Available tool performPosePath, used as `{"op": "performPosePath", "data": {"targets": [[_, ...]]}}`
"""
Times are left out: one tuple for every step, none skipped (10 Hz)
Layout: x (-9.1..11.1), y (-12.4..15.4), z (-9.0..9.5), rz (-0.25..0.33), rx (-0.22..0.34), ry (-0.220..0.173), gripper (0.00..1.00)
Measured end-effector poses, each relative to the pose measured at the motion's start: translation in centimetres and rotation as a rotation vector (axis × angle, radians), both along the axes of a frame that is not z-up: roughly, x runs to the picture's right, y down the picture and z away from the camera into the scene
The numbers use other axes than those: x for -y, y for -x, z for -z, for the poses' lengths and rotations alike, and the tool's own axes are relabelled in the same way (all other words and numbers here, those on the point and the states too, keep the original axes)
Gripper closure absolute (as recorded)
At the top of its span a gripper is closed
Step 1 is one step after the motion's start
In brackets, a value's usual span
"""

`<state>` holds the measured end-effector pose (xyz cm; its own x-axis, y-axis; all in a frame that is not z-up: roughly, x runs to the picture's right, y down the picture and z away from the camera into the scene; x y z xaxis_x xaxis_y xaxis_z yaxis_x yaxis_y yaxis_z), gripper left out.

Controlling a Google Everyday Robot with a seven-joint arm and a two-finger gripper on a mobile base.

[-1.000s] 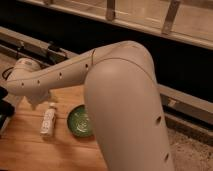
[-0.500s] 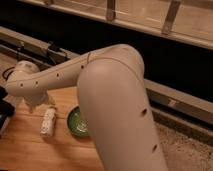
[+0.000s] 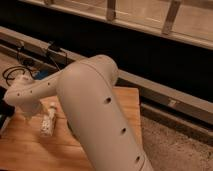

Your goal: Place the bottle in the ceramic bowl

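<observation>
On the wooden table (image 3: 30,150), bottle (image 3: 47,124) flat near the hand (image 3: 5,111) at far left, grip indiscernible.

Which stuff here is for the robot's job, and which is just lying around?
For the job: bottle, lying on the wooden table; gripper, pale, at the left edge, left of the bottle; ceramic bowl, not in sight.
Just lying about: black cables, back left; small blue thing beside them.
</observation>
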<state>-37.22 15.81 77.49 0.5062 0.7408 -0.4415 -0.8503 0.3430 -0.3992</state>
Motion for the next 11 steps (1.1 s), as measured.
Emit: {"op": "performPosePath", "data": {"targets": [[-0.1, 0.1, 0.0, 0.008, -0.005, 0.001, 0.35], [-0.1, 0.2, 0.1, 0.019, -0.009, -0.004, 0.35], [0.6, -0.1, 0.4, 0.015, -0.016, -0.016, 0.35], [1.7, -1.2, 0.4, 0.010, -0.036, -0.035, 0.35], [2.7, -2.3, 0.2, 0.003, -0.056, -0.052, 0.35], [3.1, -2.9, 0.2, -0.008, -0.067, -0.056, 0.35], [3.3, -3.6, -0.1, -0.024, -0.076, -0.052, 0.35], [3.3, -4.2, -0.7, -0.040, -0.086, -0.042, 0.35], [3.2, -4.4, -1.2, -0.047, -0.090, -0.035, 0.35], [2.7, -4.3, -1.7, -0.055, -0.093, -0.020, 0.35], [2.4, -4.3, -2.0, -0.059, -0.092, -0.009, 0.35]]}}
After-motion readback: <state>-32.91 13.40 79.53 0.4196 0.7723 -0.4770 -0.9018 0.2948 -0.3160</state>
